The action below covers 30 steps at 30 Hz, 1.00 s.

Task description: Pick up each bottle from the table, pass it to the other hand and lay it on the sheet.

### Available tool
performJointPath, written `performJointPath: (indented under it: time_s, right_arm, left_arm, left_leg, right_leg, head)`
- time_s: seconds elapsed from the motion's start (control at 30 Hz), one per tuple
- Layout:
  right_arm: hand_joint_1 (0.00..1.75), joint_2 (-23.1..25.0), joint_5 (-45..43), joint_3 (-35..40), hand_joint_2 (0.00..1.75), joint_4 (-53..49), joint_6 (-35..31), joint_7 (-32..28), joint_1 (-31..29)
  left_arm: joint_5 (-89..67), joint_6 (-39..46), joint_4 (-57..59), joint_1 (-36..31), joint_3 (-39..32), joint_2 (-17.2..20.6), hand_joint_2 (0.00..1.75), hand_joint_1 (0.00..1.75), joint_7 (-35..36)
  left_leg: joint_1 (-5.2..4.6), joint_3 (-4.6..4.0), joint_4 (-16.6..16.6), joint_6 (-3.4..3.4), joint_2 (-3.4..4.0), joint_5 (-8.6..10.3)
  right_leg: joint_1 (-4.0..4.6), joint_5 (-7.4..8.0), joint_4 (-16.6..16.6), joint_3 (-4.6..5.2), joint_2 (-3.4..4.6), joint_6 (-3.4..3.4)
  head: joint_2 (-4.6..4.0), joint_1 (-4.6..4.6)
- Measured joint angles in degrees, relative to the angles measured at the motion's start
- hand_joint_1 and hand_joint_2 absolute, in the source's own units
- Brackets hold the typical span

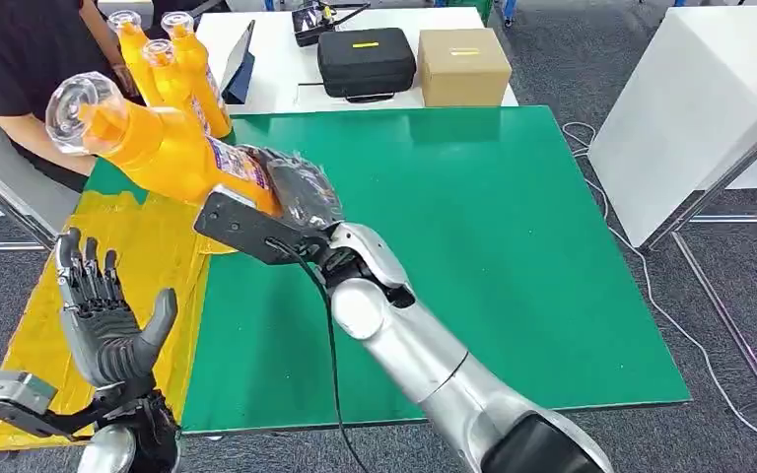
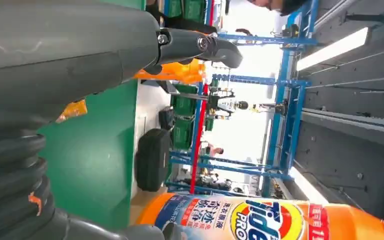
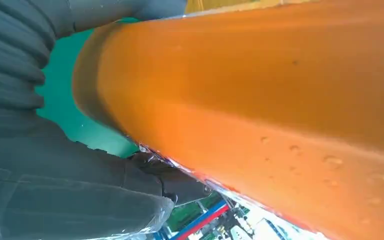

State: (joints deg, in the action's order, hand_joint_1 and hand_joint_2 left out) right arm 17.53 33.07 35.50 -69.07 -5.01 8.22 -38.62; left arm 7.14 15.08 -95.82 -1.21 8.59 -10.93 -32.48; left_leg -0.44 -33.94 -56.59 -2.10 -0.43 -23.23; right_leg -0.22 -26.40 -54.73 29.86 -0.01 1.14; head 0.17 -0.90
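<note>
My right hand [image 1: 301,192] grips the lower body of an orange detergent bottle [image 1: 158,143] with a clear cap, held tilted above the left part of the green table, cap toward the upper left. The bottle's orange side [image 3: 260,100] is close against that hand in the right wrist view. My left hand [image 1: 103,315] is open, upright with fingers spread, over the yellow sheet [image 1: 148,251] near the table's front left. The labelled bottle [image 2: 280,220] hangs just past my left hand's fingers [image 2: 200,45]. Three more orange bottles [image 1: 172,69] stand at the table's far left corner.
A person in black [image 1: 30,69] stands at the far left beside the standing bottles. Behind the green table [image 1: 473,227] a white table carries a black case [image 1: 365,61], a cardboard box [image 1: 463,66] and a tablet. Another white table [image 1: 695,108] stands to the right.
</note>
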Motion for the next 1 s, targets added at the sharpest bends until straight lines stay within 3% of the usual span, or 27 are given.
performJointPath:
  time_s: [0.43, 1.0]
  right_arm:
    - [1.75, 1.92, 6.65, 7.72, 1.75, 2.87, 1.03, 2.97, 4.03]
    - [1.75, 4.11, 10.58, 9.27, 1.75, 6.91, 1.97, 4.61, 4.40]
  left_arm:
    - [1.99, -2.76, 0.00, -3.02, -0.28, -0.15, 1.75, 0.00, 0.79]
    - [4.22, -3.52, 0.94, -3.97, -0.94, 0.96, 1.75, 0.00, 0.92]
  left_leg:
    - [0.05, -0.03, 0.01, 0.01, -0.01, -0.01]
    - [0.03, -0.06, 0.01, 0.01, 0.05, 0.00]
  right_leg:
    - [0.05, -0.01, 0.00, 0.03, 0.00, -0.02]
    - [0.03, -0.01, 0.00, 0.09, 0.02, -0.01]
  head:
    - [0.00, 0.00]
    - [0.00, 0.02]
